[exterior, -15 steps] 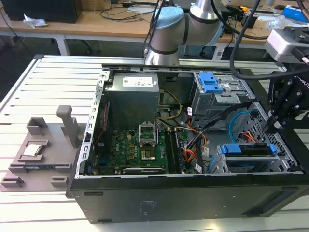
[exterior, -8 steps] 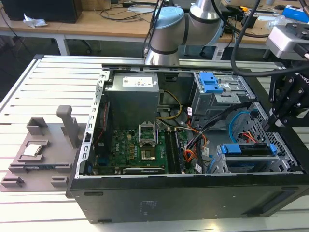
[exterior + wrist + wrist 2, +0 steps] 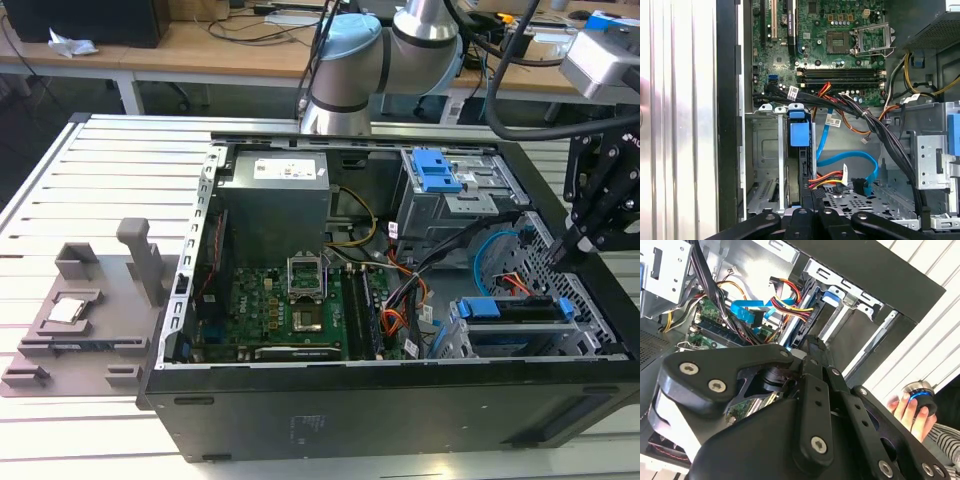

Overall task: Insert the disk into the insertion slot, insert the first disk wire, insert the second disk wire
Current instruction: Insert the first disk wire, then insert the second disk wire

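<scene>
**Sam:** Where is the disk now?

**Me:** I see the disk (image 3: 505,308) sitting in the insertion slot (image 3: 462,335). That is down at 4 o'clock in the exterior view. In the first wrist view it stands on its edge, with grey metal on both sides.

**Sam:** And your claw?

**Me:** My claw (image 3: 558,257) hangs at 3 o'clock in the exterior view, just above the far end of the slot. It looks pinched shut, with nothing in it.

**Sam:** What about the blue wire?

**Me:** The second disk wire (image 3: 850,156) makes a loop beside the disk. Its small dark plug (image 3: 863,186) hangs loose, apart from the disk. The plug is close to a bunch of red and yellow wires (image 3: 827,177).

**Sam:** What else can you see?

**Me:** The computer case (image 3: 350,420) lies open on the white desk (image 3: 100,180). A tall grey cage (image 3: 440,205) with a blue tab sits at 1 o'clock. In the second wrist view, a person's hand (image 3: 905,410) rests on a round knob (image 3: 921,394) outside the case.
</scene>
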### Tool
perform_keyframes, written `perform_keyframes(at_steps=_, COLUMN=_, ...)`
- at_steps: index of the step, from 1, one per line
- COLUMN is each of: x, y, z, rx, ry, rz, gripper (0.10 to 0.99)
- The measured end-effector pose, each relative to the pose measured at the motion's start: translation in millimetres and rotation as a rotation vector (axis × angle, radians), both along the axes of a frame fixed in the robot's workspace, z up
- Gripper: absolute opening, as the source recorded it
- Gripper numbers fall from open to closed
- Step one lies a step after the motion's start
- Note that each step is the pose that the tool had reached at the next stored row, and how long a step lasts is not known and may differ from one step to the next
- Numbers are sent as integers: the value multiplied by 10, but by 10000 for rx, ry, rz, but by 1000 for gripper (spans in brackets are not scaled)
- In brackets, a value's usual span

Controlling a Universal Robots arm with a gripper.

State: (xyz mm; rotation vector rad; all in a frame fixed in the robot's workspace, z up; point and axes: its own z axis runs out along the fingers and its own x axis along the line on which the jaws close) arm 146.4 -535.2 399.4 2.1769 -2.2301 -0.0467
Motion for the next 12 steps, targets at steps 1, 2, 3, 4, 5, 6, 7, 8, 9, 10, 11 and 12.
perform_keyframes(at_steps=1, x=0, y=0, z=1, rx=1, ry=0, rz=0, gripper=106)
perform_keyframes(at_steps=2, x=0, y=1, z=1, rx=1, ry=0, rz=0, gripper=106)
perform_keyframes(at_steps=3, x=0, y=1, z=3, rx=-1, ry=0, rz=0, gripper=106)
perform_keyframes(at_steps=4, x=0, y=0, z=3, rx=-1, ry=0, rz=0, gripper=106)
perform_keyframes(at_steps=5, x=0, y=1, z=4, rx=-1, ry=0, rz=0, gripper=106)
perform_keyframes(at_steps=6, x=0, y=0, z=4, rx=-1, ry=0, rz=0, gripper=106)
perform_keyframes(at_steps=7, x=0, y=1, z=5, rx=-1, ry=0, rz=0, gripper=106)
perform_keyframes(at_steps=8, x=0, y=0, z=5, rx=-2, ry=0, rz=0, gripper=106)
perform_keyframes(at_steps=9, x=0, y=0, z=6, rx=-1, ry=0, rz=0, gripper=106)
perform_keyframes(at_steps=10, x=0, y=1, z=6, rx=-1, ry=0, rz=0, gripper=106)
perform_keyframes(at_steps=11, x=0, y=0, z=7, rx=-2, ry=0, rz=0, gripper=106)
perform_keyframes(at_steps=12, x=0, y=1, z=7, rx=-2, ry=0, rz=0, gripper=106)
